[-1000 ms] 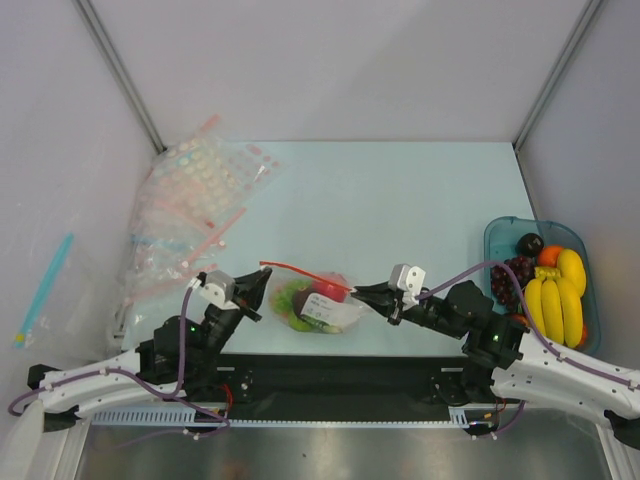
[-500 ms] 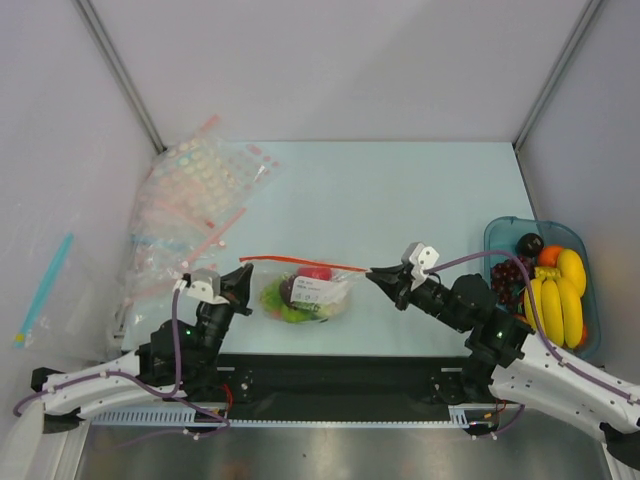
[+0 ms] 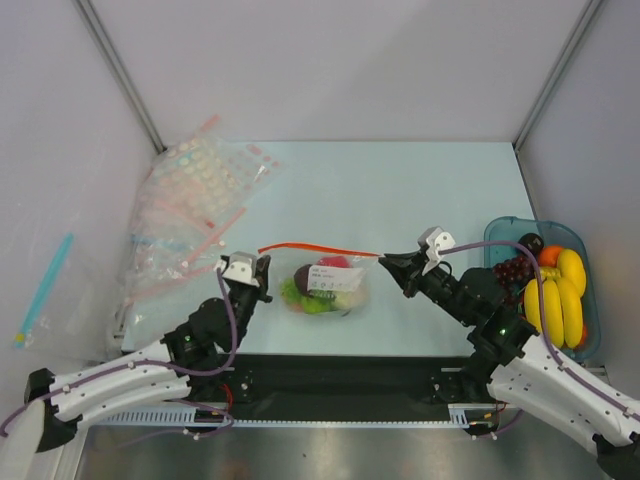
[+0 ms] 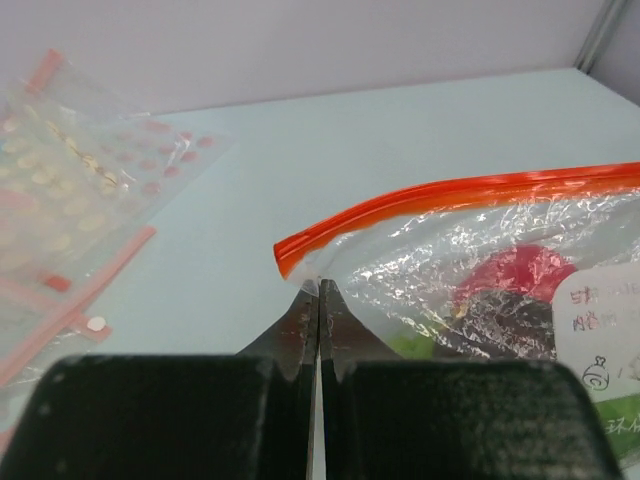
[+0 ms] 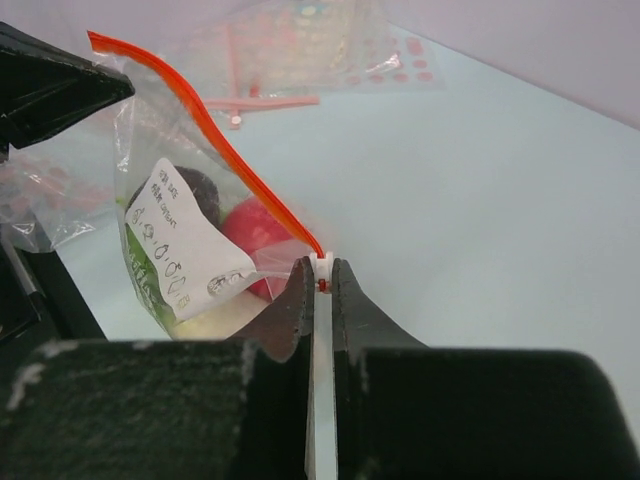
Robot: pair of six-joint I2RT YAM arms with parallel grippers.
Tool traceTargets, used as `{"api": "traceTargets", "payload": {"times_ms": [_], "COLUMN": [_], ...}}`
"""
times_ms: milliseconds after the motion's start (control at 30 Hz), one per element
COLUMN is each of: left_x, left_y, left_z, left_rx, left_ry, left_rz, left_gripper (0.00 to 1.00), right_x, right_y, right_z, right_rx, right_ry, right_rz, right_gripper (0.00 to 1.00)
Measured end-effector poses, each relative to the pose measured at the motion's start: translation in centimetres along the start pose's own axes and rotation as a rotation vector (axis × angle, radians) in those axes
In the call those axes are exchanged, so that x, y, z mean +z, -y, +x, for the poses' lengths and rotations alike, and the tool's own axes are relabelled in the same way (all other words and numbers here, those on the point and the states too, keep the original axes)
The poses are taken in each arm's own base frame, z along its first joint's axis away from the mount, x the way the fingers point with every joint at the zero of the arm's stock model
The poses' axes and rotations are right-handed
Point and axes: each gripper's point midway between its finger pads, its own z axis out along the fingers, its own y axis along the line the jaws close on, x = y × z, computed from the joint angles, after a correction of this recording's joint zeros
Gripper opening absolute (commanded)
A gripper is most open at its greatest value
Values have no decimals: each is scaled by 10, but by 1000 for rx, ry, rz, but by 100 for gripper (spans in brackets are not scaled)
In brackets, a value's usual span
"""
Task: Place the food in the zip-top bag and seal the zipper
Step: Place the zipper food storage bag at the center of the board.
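Note:
The zip-top bag (image 3: pixel 345 292) hangs stretched between my two grippers, just above the table's near edge. Its red-orange zipper (image 3: pixel 320 247) runs taut along the top. Inside lies the food (image 3: pixel 322 297): a red piece (image 4: pixel 515 272), green pieces (image 4: pixel 420 345) and a dark piece behind a white label (image 5: pixel 185 250). My left gripper (image 4: pixel 318 287) is shut on the bag's left corner just below the zipper (image 4: pixel 450 195). At the strip's right end, my right gripper (image 5: pixel 320 268) is shut on the zipper's small white slider. In the top view they are the left gripper (image 3: pixel 262 266) and right gripper (image 3: pixel 386 260).
A heap of dotted clear bags with pink strips (image 3: pixel 190 205) lies at the back left. A blue bin (image 3: pixel 498 230) at the right holds yellow bananas (image 3: pixel 560 300), purple grapes (image 3: pixel 515 272) and other fruit. A clear bag with a teal zipper (image 3: pixel 45 285) lies at the left wall.
Both grippers have moved away from the near edge. The right gripper drew rightward, and the zipper strip now runs straight and taut with the bag hanging under it.

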Motion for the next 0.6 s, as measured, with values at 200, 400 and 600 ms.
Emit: {"api": "traceTargets", "payload": {"times_ms": [200, 400, 600], "left_x": [35, 59, 77], "left_y": [-1, 11, 16], "left_z": [18, 18, 23], "left_rx": [-36, -139, -157], "left_ry": [-88, -104, -122], "left_rz": [-21, 10, 12], "left_gripper": [0, 0, 46], "right_x": [8, 12, 9], "right_y": [22, 60, 94], "right_z": [15, 25, 31], "right_rx": [43, 182, 290], "right_ry": [-50, -45, -2], "right_rz": [121, 355, 546], "right_gripper": [0, 0, 80]}}
